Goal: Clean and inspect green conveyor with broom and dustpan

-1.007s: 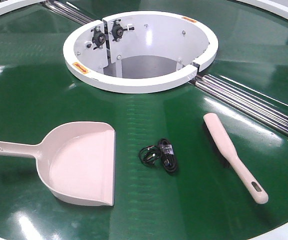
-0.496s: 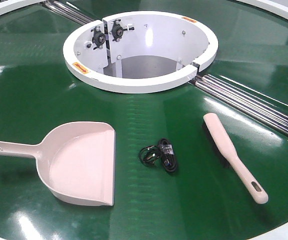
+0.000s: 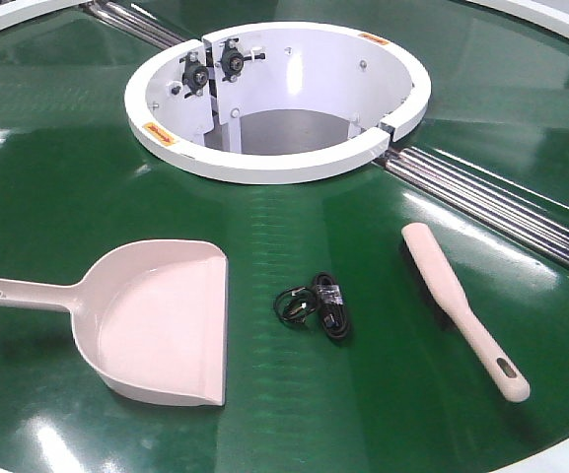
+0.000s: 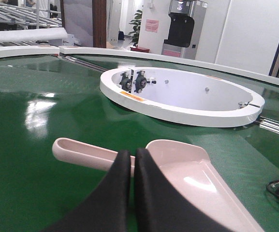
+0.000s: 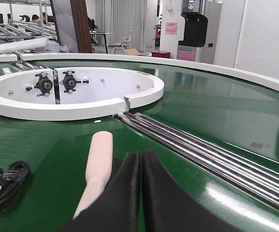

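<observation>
The green conveyor (image 3: 57, 187) fills the front view. The dustpan (image 3: 161, 325) lies on it at the front left, handle pointing left. The broom (image 3: 459, 301) lies at the front right, slotted handle end toward the near edge. Neither gripper shows in the front view. In the left wrist view my left gripper (image 4: 133, 152) is shut and empty, just short of where the dustpan (image 4: 192, 169) meets its handle. In the right wrist view my right gripper (image 5: 141, 153) is shut and empty, just right of the broom (image 5: 99, 159).
A small black cable bundle (image 3: 316, 307) lies between dustpan and broom; it also shows in the right wrist view (image 5: 8, 181). The white central ring (image 3: 274, 163) stands behind. Silver roller seams (image 3: 501, 202) run from the ring toward the right, past the broom.
</observation>
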Controlling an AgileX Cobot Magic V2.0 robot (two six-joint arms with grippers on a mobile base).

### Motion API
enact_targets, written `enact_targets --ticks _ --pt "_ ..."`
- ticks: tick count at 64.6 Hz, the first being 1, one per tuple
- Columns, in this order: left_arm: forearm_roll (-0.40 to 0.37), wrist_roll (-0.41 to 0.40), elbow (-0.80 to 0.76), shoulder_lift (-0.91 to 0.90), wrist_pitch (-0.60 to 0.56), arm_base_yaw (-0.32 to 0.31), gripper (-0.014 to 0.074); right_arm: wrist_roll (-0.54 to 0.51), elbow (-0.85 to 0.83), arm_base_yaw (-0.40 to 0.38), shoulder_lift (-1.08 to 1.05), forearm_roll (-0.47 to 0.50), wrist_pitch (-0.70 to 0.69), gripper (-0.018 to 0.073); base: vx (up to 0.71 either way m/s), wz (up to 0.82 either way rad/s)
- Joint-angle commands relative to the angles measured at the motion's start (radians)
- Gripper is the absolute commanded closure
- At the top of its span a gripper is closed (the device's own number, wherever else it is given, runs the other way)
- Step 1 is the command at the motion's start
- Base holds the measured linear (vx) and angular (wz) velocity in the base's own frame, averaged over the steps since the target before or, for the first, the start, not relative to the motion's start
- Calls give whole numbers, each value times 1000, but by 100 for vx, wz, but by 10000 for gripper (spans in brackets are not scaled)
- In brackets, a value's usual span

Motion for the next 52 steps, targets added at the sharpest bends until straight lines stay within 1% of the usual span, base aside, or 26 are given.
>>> enact_targets --ticks 1,15,21,24,28,31,36,41,52 --pt "-7 -3 1 -15 -71 3 603 2 4 -6 -10 -4 -74 568 0 0" --pt "-7 -3 1 -15 -81 3 603 2 4 -6 -10 -4 -74 568 0 0" --pt "15 10 1 -15 -144 3 603 2 4 -6 -10 -4 -74 568 0 0" --pt "29 15 1 -15 -196 3 603 2 4 -6 -10 -4 -74 568 0 0" --pt "24 11 -9 -15 -295 3 603 2 4 -6 -10 -4 -74 568 0 0" --pt "21 6 -37 -13 -321 2 603 2 4 -6 -10 -4 -74 568 0 0" --pt "26 19 -125 5 -270 -1 603 2 4 -6 -10 -4 -74 568 0 0" --pt "26 52 -231 66 -170 -1 603 2 4 -6 -10 -4 -74 568 0 0" --pt "23 61 -432 287 61 -1 603 2 4 -6 -10 -4 -74 568 0 0"
